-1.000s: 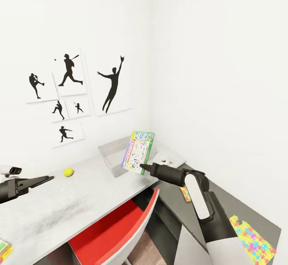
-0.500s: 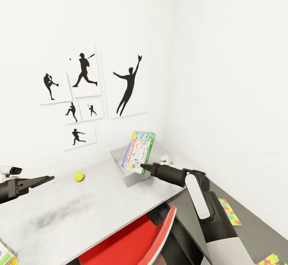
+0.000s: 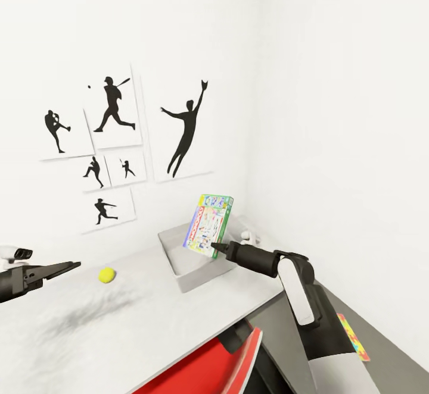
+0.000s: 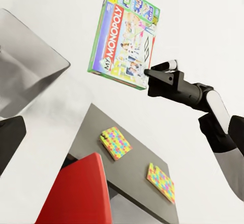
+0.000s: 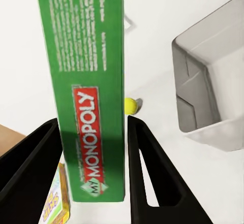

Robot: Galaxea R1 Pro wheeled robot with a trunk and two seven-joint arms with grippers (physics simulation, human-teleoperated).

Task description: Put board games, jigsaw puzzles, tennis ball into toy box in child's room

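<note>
My right gripper [image 3: 214, 246] is shut on the lower edge of a green-edged Monopoly board game [image 3: 208, 225], holding it upright in the air. From the head view the game overlaps the right end of the light grey toy box [image 3: 189, 266] on the table [image 3: 149, 316]. The right wrist view has the game [image 5: 91, 97] clamped between both fingers, the toy box [image 5: 203, 87] off to one side and the tennis ball [image 5: 130, 105] beyond. The tennis ball [image 3: 107, 274] lies left of the toy box. Both jigsaw puzzles [image 4: 116, 142] [image 4: 161, 182] lie on the lower dark section. My left gripper [image 3: 59, 269] hovers open over the table's left part.
A red chair [image 3: 202, 370] is tucked under the table's front edge. White walls close the corner behind the toy box, with black sports pictures [image 3: 113, 138] on the left wall. Another colourful game box [image 5: 57, 201] shows past the held game in the right wrist view.
The whole picture has shifted, so the camera has moved. The toy box now sits closer beneath the held game. Both arms keep the same pose.
</note>
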